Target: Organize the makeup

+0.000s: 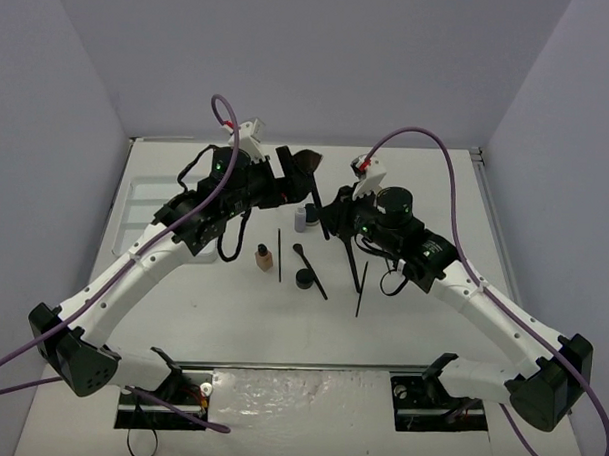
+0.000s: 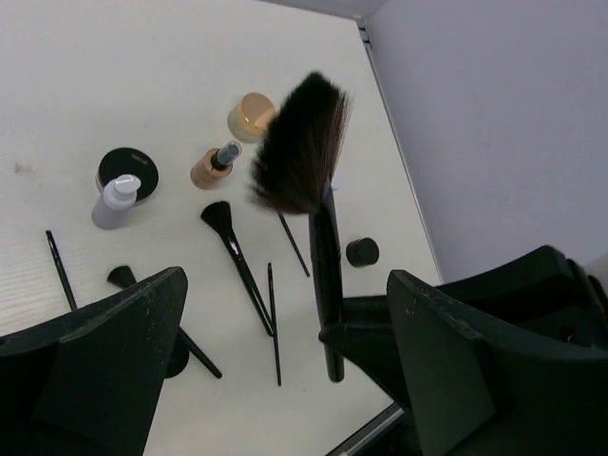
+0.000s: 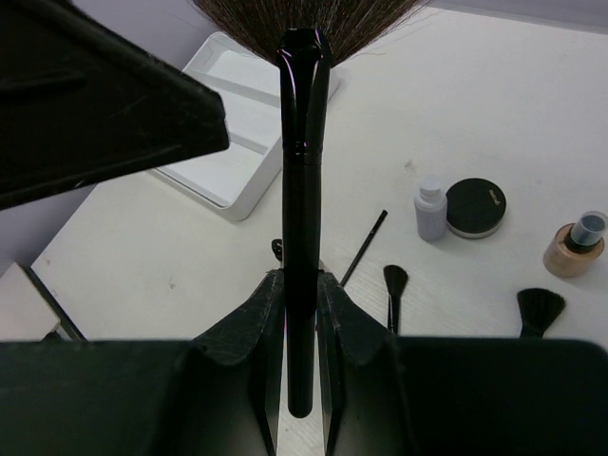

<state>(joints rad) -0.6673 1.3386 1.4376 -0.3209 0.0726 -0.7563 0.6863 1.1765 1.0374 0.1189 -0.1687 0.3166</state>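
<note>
1. A large brush (image 3: pixel 302 190) is held in the air above the middle of the white table (image 1: pixel 484 254). It has a slim, glossy black handle and a broad fan of soft, dark brown bristles. The bristle end points away from the arms' bases.
2. The right gripper (image 3: pixel 302 309) is clamped on the lower handle. Its two black fingers press flat against either side, and the handle's butt end pokes out behind them.
3. The right arm reaches in from the near right corner, elbow bent, its wrist over the table's centre.
4. The left gripper (image 2: pixel 285 285) has its jaws wide apart, with one matte black finger on each side of the brush. I cannot tell whether either finger touches the brush.
5. The left arm stretches diagonally from the near left corner to meet the right arm.
6. More makeup lies on the table below:
   - A pale grey bottle (image 2: pixel 116 201) stands just beside a flat round black pot (image 2: pixel 126 169).
   - Near them are a beige bottle (image 2: pixel 214 166), a tan round compact (image 2: pixel 251 114) and a small black pot (image 2: pixel 362 251).
   - Small black brushes (image 2: pixel 233 247) and thin pencils (image 2: pixel 274 323) lie scattered about.
7. A white ridged rectangular tray (image 3: pixel 223 190) sits toward the table's left side, well apart from the brush.
</note>
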